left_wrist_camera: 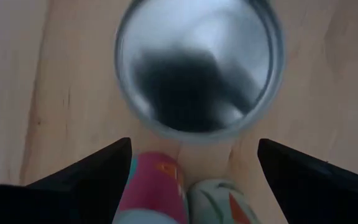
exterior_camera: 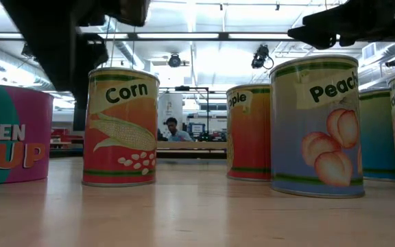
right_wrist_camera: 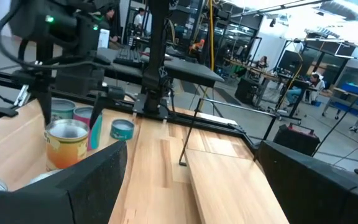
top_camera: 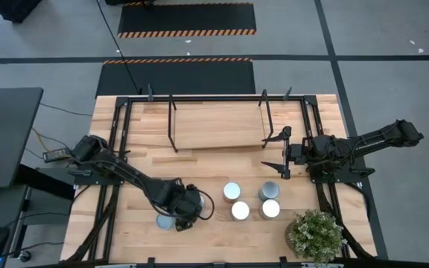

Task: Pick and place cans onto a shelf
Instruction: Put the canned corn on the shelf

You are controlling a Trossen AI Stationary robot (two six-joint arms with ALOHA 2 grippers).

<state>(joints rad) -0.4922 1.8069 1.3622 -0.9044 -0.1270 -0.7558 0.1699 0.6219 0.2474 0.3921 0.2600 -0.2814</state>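
Left gripper (top_camera: 185,212): spread wide, poised directly above a silver-topped can (left_wrist_camera: 199,65) near the table's front edge, not gripping. Right gripper (top_camera: 275,152): spread, empty, beside the shelf's (top_camera: 218,126) right end. Four more cans (top_camera: 232,191) clustered between the arms, off the shelf. Potted plant (top_camera: 315,234) at front right.

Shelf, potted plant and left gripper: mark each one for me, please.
shelf (top_camera: 218,126): high view, on the bare wooden board.
potted plant (top_camera: 315,234): high view, on the green foliage.
left gripper (left_wrist_camera: 191,168): left wrist view, midway between its open fingertips, above a can top.
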